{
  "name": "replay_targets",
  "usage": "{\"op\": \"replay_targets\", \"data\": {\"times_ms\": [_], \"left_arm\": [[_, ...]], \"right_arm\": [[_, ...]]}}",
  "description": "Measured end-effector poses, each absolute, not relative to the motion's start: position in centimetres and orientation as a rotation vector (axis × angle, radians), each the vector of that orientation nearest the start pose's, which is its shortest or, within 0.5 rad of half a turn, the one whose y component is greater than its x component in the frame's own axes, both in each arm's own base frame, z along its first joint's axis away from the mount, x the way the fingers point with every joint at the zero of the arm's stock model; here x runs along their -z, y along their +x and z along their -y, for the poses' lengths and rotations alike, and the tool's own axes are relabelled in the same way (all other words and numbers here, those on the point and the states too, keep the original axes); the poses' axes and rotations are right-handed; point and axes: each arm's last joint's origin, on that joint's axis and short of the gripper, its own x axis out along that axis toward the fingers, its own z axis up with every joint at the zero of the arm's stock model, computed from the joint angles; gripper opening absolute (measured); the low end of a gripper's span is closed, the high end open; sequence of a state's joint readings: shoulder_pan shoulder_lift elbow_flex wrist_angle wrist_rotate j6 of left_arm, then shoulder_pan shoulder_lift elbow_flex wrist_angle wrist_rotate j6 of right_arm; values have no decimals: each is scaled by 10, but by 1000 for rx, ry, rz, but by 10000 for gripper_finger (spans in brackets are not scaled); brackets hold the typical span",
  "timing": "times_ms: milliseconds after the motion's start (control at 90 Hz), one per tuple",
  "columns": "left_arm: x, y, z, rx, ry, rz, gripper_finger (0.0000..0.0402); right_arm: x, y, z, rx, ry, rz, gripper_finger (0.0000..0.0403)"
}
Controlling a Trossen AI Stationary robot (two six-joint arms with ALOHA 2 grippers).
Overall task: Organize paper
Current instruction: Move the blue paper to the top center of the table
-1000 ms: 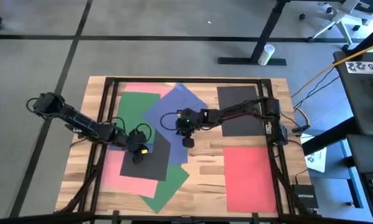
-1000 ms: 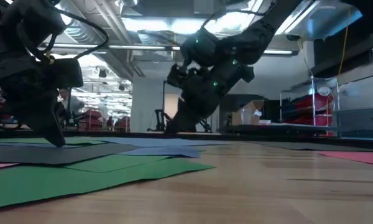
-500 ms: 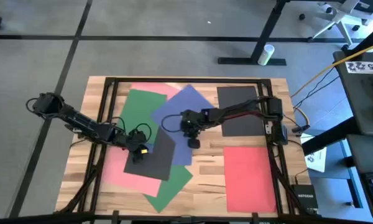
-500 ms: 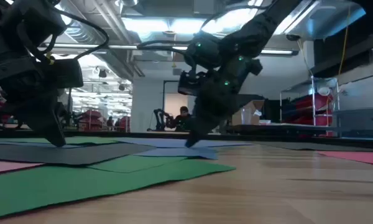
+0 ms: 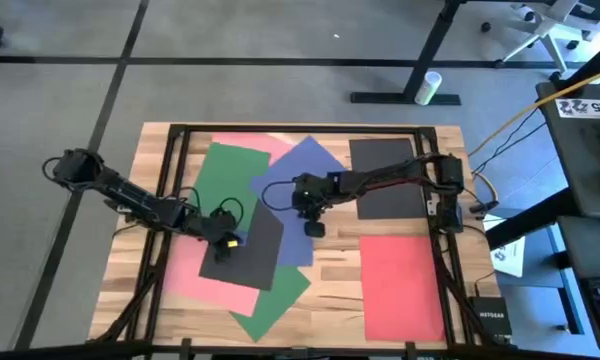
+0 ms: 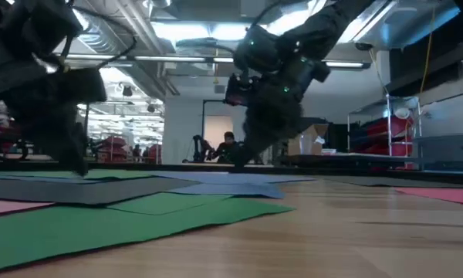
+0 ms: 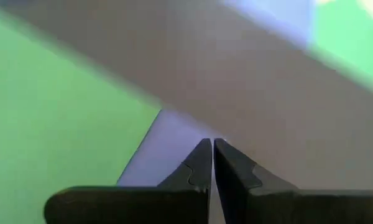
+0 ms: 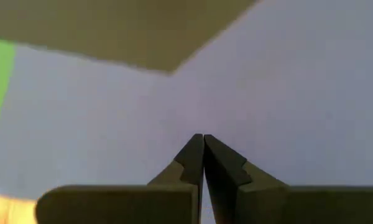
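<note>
Your right gripper point(image 5: 313, 229) is pressing closed fingertips onto the blue sheet point(image 5: 290, 180) mid-table, seen from above; your left gripper point(image 5: 220, 252) is resting closed on the black sheet point(image 5: 252, 250). Low down, green paper point(image 6: 100, 220) is lying nearest.

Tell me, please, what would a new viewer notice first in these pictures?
First, the overlapping pile of coloured paper on the table's left half: a blue sheet, a green sheet and a black sheet. Both grippers are shut over it, the left gripper on the black sheet, the right gripper at the blue sheet. A red sheet lies alone at the right.
</note>
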State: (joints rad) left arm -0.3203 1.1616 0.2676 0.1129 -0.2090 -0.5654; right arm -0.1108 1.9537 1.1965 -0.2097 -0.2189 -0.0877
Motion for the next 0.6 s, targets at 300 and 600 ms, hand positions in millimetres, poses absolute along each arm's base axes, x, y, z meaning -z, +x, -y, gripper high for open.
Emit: {"op": "replay_targets", "data": {"times_ms": [300,600], "left_arm": [[-130,186,26,-253,-210,-658,0],[-124,184,15,-258,-225,-735,0]], "right_arm": [[-150,402,39,-133,59,-823,0],[-134,404,40,-114,56,-860,0]]}}
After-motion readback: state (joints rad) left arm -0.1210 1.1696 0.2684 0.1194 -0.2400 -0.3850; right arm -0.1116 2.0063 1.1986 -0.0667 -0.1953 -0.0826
